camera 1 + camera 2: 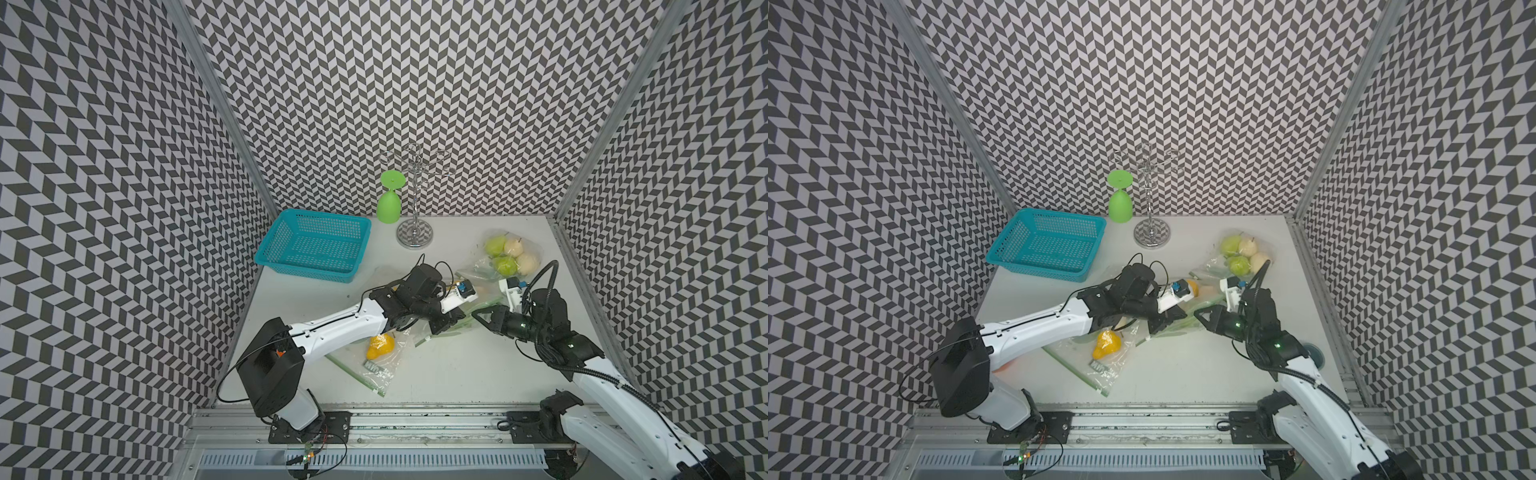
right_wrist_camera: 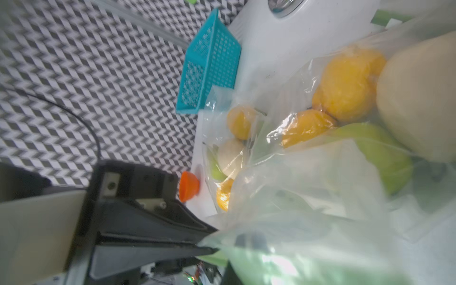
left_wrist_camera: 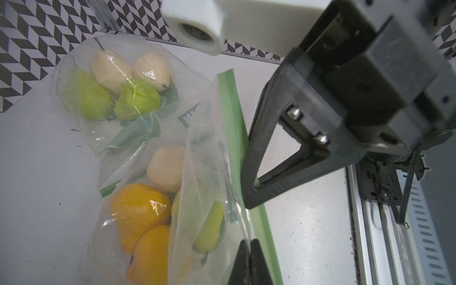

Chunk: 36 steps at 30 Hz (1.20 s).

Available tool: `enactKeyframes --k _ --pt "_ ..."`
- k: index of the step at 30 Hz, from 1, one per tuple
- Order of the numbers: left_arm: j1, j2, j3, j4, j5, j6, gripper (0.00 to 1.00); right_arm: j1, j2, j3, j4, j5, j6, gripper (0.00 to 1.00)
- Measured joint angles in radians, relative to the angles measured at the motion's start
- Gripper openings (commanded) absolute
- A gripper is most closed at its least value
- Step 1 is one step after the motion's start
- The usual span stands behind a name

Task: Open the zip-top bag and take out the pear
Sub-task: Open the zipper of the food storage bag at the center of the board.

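Note:
A clear zip-top bag [image 3: 204, 172] with a green zip strip [image 3: 232, 111] lies mid-table, right of centre, in both top views [image 1: 478, 303] [image 1: 1202, 301]. It holds orange pears [image 3: 138, 212], a cream pear [image 3: 167, 167] and a green pear [image 3: 209, 229]. My left gripper [image 3: 249, 244] is shut on the bag's film beside the strip [image 1: 444, 326]. My right gripper [image 1: 478, 318] faces it from the right and is shut on the strip itself; its black wedge shows in the left wrist view [image 3: 250, 170]. In the right wrist view the bag film [image 2: 308, 197] hides most of the right gripper [image 2: 230, 272].
A second bag of green and cream pears [image 1: 509, 255] lies at the back right. A third bag with a yellow pear [image 1: 380, 347] lies under my left arm. A teal basket [image 1: 313, 245], an upturned green goblet [image 1: 389, 203] and a metal rack [image 1: 414, 208] stand at the back.

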Motion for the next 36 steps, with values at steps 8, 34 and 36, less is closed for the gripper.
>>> enactKeyframes --k 8,34,36 --pt "0.039 0.023 0.080 -0.003 -0.096 -0.035 0.00 0.002 -0.058 0.000 -0.049 0.021 0.005 0.00" --pt "0.071 0.389 0.642 0.005 -0.136 -0.058 0.00 0.220 -0.193 0.077 -0.109 0.349 0.094 0.00" --pt "0.081 0.326 0.510 0.019 -0.123 -0.070 0.00 0.353 -0.155 0.028 -0.065 0.402 0.134 0.02"
